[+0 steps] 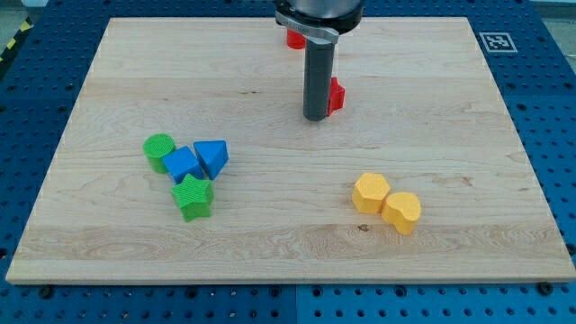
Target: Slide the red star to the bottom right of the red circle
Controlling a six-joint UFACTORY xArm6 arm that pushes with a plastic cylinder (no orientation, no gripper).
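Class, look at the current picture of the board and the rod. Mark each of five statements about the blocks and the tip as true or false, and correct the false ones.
1. My tip is touching the left side of the red star. True.
2. The red circle lies near the view's bottom edge. False: it sits near the view's top, partly hidden behind the arm.
3. The two yellow blocks touch each other. True.
4. The green star is at the view's right. False: it is at the view's left, below the blue blocks.
5. The green circle is beside the yellow blocks. False: it is by the blue blocks.
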